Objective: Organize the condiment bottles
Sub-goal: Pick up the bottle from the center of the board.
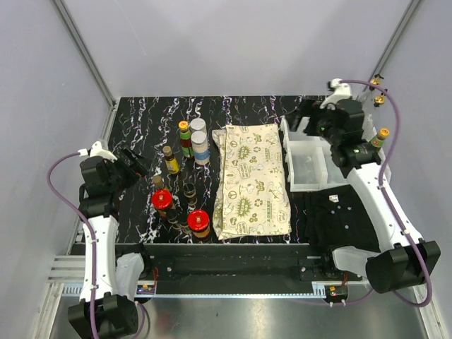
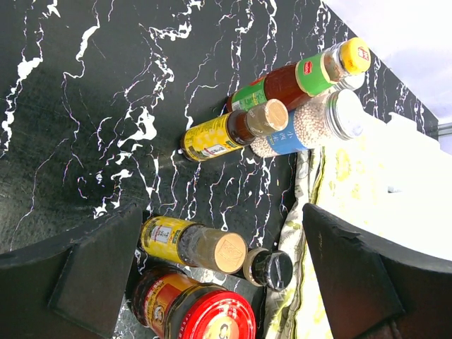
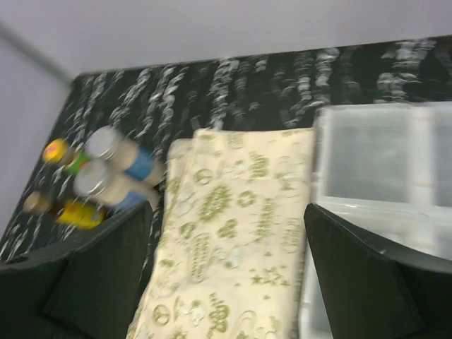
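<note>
- Surface [image 1: 141,116]: dark marbled top. The condiment bottles [image 1: 185,176] stand on it in a loose cluster just ahead of the left end effector [image 1: 136,164] and well apart from the right end effector [image 1: 296,120].
- Cloth [image 1: 253,180]: lies flat beyond the cluster as the left end effector faces it, between the bottles and the white bins [image 1: 311,166]. A carry toward the bins should pass above it rather than drag across it.
- White bins: just below and ahead of the right end effector, which hovers with its fingers spread and nothing between them.
- Left end effector: fingers [image 2: 92,275] spread wide and empty, with the near bottles framed in the gap ahead.
- Red-capped jar [image 2: 212,314]: closest and low between the fingers. It is best gripped on the glass body below the cap, not on the cap itself.
- Gold-capped bottle [image 2: 194,244]: just behind the jar, perhaps touching it. Centre on the jar so neither finger clips this one, then lift straight up.
- Black-capped bottle [image 2: 272,268]: small, near the finger on the cloth side. It looks the easiest to topple, so close in slowly.
</note>
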You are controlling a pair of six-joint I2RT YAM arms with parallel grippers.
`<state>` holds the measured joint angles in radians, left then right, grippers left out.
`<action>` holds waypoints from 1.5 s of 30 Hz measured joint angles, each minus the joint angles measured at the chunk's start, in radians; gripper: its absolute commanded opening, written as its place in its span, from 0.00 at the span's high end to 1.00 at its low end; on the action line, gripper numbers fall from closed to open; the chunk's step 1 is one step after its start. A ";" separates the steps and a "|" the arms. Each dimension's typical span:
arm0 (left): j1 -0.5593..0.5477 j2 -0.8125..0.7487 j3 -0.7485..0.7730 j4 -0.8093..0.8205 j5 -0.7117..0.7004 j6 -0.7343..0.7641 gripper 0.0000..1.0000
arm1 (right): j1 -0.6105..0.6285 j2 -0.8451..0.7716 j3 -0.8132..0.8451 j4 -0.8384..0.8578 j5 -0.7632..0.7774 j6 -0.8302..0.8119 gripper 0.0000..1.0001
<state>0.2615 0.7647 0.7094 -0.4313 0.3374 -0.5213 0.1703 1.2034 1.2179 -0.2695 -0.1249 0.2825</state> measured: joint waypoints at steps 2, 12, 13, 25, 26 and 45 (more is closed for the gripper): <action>0.001 0.000 0.000 0.001 0.001 0.000 0.01 | 0.066 0.017 -0.001 0.024 -0.067 -0.013 0.02; 0.018 0.009 -0.016 0.025 0.042 -0.007 0.01 | 0.452 0.081 -0.093 0.069 -0.217 -0.156 0.01; 0.019 0.014 -0.016 0.024 0.048 -0.008 0.01 | 0.487 0.095 -0.100 0.074 -0.212 -0.162 0.02; 0.029 0.031 -0.017 0.035 0.063 -0.011 0.01 | 0.694 0.467 -0.034 0.286 -0.082 -0.196 0.04; 0.028 0.032 -0.018 0.037 0.064 -0.011 0.01 | 0.695 0.487 -0.015 0.303 -0.070 -0.193 0.04; 0.031 0.029 -0.033 0.044 0.078 -0.021 0.01 | 0.699 0.869 0.583 0.378 0.141 -0.272 0.05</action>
<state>0.2924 0.7940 0.6762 -0.3874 0.4156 -0.5426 0.8696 2.0724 1.8004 0.1081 0.0158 0.0105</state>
